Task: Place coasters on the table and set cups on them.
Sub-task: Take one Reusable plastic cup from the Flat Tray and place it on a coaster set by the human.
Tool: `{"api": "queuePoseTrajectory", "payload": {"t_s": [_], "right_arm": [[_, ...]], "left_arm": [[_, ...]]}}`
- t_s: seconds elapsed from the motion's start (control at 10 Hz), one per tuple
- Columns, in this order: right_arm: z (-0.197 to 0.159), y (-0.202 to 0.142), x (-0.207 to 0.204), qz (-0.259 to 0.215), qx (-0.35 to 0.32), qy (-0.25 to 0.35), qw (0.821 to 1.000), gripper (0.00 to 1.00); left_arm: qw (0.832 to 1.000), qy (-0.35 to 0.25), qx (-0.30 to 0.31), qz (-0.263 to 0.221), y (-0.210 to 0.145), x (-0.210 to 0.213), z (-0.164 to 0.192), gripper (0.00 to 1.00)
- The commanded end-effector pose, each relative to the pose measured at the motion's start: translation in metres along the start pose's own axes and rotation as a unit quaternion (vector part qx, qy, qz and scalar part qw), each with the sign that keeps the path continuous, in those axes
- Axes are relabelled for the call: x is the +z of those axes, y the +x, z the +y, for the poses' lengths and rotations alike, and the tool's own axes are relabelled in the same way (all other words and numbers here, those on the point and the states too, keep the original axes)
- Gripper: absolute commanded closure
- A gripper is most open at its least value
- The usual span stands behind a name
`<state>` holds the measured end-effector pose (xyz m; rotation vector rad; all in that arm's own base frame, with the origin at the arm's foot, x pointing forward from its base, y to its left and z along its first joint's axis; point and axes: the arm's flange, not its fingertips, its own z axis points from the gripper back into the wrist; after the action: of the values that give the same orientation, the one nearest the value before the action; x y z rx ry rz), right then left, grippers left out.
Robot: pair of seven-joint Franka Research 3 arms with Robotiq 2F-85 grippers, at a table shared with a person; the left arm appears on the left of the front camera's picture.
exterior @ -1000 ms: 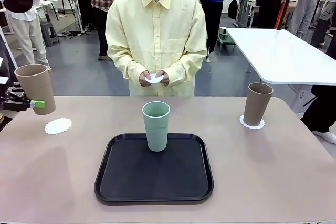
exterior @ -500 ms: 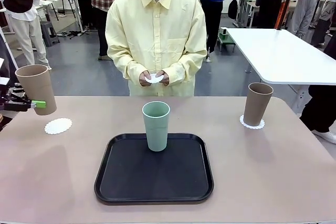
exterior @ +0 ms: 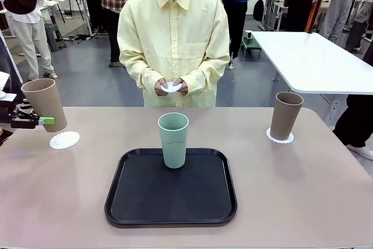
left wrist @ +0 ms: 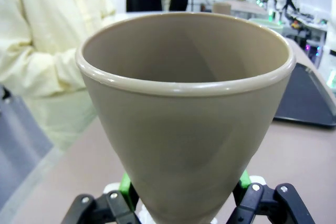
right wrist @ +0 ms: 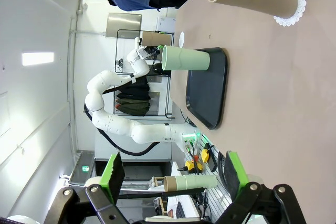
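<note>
Well left of the tray point(exterior: 134, 202), close to the table's point(exterior: 303, 190) left edge, the left gripper point(exterior: 49, 121) is clamped low on a brown cup point(exterior: 45, 104), a green pad on each side near its base. The cup's mouth is up and open. Its long axis is tilted, with the rim leaning toward the left edge and the base lower and nearer the tray. The base hangs just behind and left of a lacy white coaster point(exterior: 64, 140), which lies flat on the table; whether it touches the coaster cannot be told. Between this coaster and the tray's left rim the tabletop is bare.

The black tray sits in the middle, near the robot's edge of the table. A green cup point(exterior: 173, 139) stands upright on its far half, mouth up, with the near half of the tray bare. Beyond the tray's far rim is a bare strip of table, and then the person at the far edge, whose hands point(exterior: 162, 87) are held together at the waist around a small white coaster point(exterior: 172, 87).

Right of the tray there is another open stretch of table. Past it, toward the far right corner, a second brown cup point(exterior: 286, 115) stands upright on its own coaster point(exterior: 280, 137), whose scalloped edge shows around the base.

In the right wrist view the right gripper point(right wrist: 173, 170) has its fingers spread wide apart with nothing between them, well back from the tray and the cups.
</note>
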<state>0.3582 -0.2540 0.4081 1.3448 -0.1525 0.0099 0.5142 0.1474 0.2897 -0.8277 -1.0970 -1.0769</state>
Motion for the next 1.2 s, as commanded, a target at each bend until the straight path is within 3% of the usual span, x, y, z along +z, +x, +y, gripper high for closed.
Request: {"api": "queuePoseTrajectory", "payload": {"t_s": [0.0,1.1], "right_arm": [[0.000,-0.001,0.000,0.003,-0.001,-0.001,1.000,0.00],[0.000,-0.001,0.000,0.003,-0.001,-0.001,1.000,0.00]], "left_arm": [[1.000,-0.004,0.001,-0.009,-0.011,0.000,0.011,0.18],[0.999,-0.036,-0.030,0.000,-0.044,-0.025,0.008,0.18]]}}
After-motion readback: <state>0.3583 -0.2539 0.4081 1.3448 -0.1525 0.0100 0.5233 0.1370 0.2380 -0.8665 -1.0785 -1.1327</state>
